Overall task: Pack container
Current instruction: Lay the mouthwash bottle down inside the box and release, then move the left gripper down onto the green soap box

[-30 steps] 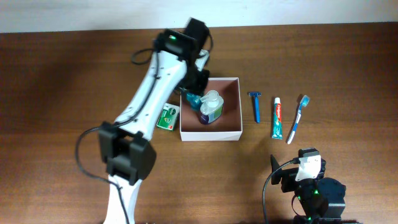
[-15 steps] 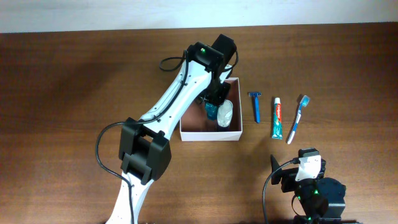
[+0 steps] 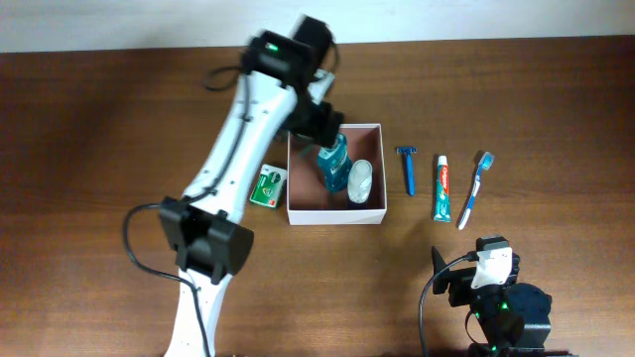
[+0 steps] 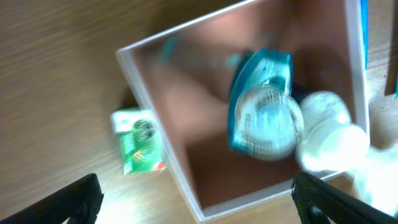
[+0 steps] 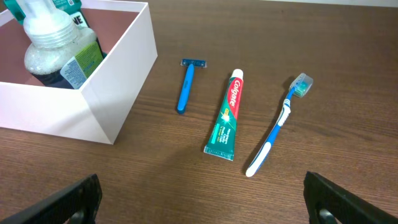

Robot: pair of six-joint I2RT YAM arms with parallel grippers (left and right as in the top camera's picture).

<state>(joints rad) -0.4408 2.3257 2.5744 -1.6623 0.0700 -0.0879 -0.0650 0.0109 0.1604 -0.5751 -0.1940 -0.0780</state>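
Note:
The container is a white box with a pinkish-brown floor, mid-table. Inside it a teal mouthwash bottle rests beside a white-capped bottle. My left gripper hangs open over the box's back left corner, holding nothing. In the left wrist view, blurred, the left gripper's fingers show at the bottom corners, with the teal bottle and the white bottle beyond. My right gripper is open near the front edge, facing the row of toiletries.
A green soap packet lies just left of the box. To its right lie a blue razor, a toothpaste tube and a blue toothbrush, in a row. The right arm base sits at the front right.
My left gripper has opened and let go of the teal bottle inside the box, then swung back toward the left rear. The right arm has stayed still.

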